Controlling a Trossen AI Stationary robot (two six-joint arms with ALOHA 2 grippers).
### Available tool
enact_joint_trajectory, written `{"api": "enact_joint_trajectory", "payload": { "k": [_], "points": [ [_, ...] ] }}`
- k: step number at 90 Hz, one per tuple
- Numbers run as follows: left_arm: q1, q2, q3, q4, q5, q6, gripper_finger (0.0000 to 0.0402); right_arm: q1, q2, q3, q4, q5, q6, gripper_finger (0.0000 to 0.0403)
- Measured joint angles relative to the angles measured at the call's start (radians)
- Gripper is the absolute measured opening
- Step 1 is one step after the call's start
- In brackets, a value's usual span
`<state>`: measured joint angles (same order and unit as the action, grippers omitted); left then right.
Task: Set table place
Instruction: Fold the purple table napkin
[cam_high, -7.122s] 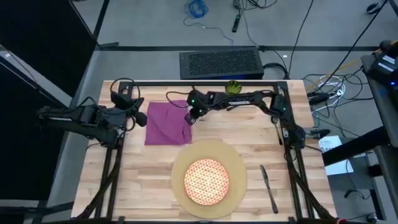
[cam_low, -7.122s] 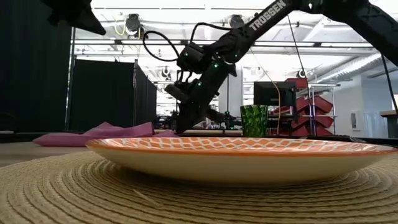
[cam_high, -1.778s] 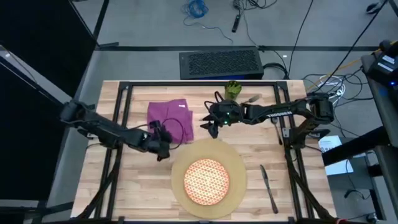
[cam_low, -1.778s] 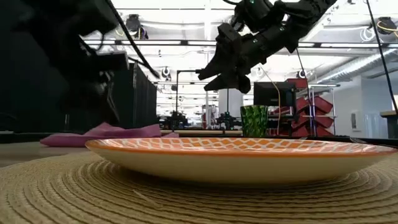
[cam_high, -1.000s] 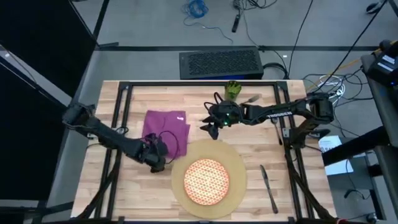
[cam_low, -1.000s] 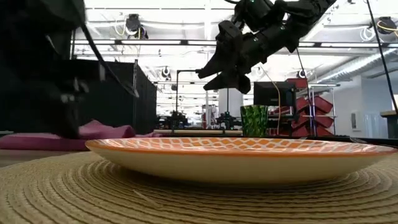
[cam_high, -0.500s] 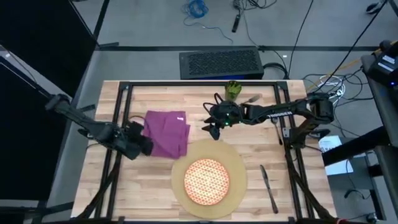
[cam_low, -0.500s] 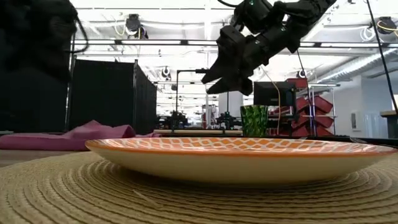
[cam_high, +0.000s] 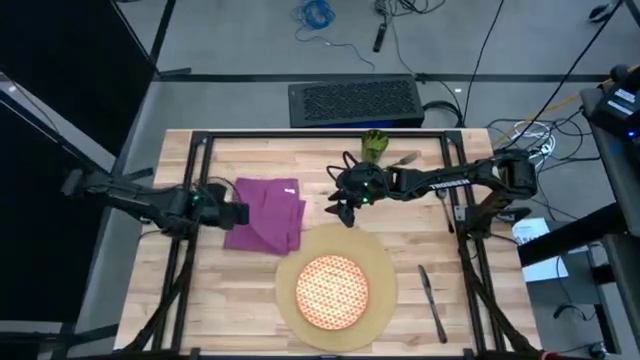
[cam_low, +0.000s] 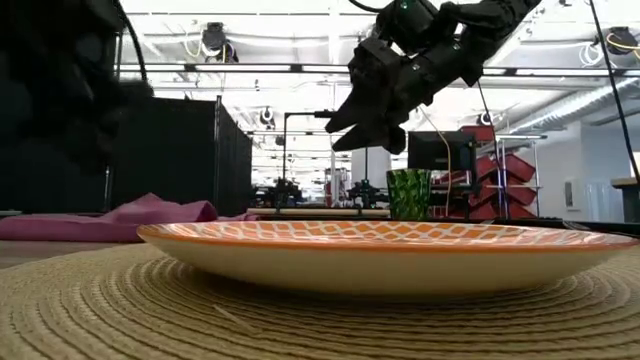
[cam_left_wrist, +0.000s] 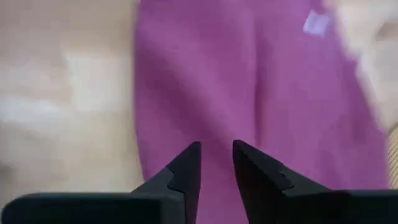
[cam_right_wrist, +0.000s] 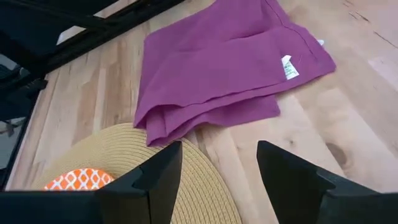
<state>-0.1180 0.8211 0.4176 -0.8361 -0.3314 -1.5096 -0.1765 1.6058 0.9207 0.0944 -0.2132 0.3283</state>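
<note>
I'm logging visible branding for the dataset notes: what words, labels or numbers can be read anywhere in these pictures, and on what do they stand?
No text can be read in the current pictures.
White tag on the purple napkin: any print is too small to read.
Screen behind the green cup in the low view: nothing legible.
Patterned plate: orange lattice only, no lettering.
</note>
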Motion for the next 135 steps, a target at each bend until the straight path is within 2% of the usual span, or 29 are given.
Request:
{"api": "enact_joint_trajectory", "payload": {
  "k": [6,19,50,75,103,135],
  "points": [
    [0.031,-0.021,-0.085,0.045,0.041,0.001,0.0079,0.001,0.000,0.000,0.000,-0.002,0.000,0.0196],
    [0.071,-0.098,-0.168,0.187,0.020,0.059,0.0079,0.001,0.000,0.000,-0.001,-0.003,0.000,0.0196],
    [0.130,-0.204,-0.097,-0.043,-0.038,0.156,0.0079,0.001,0.000,0.000,0.000,-0.003,-0.001,0.0196],
    [0.211,-0.193,-0.148,-0.013,-0.008,0.192,0.0079,0.001,0.000,0.000,-0.001,-0.003,-0.001,0.0196],
    [0.217,-0.184,-0.153,0.044,0.062,0.244,0.0079,0.002,0.000,0.000,0.000,-0.026,-0.001,0.0196],
    [0.217,-0.068,-0.153,0.122,0.096,0.289,0.0079,0.002,0.000,0.000,0.003,-0.026,-0.001,0.0196]
  ]
}}
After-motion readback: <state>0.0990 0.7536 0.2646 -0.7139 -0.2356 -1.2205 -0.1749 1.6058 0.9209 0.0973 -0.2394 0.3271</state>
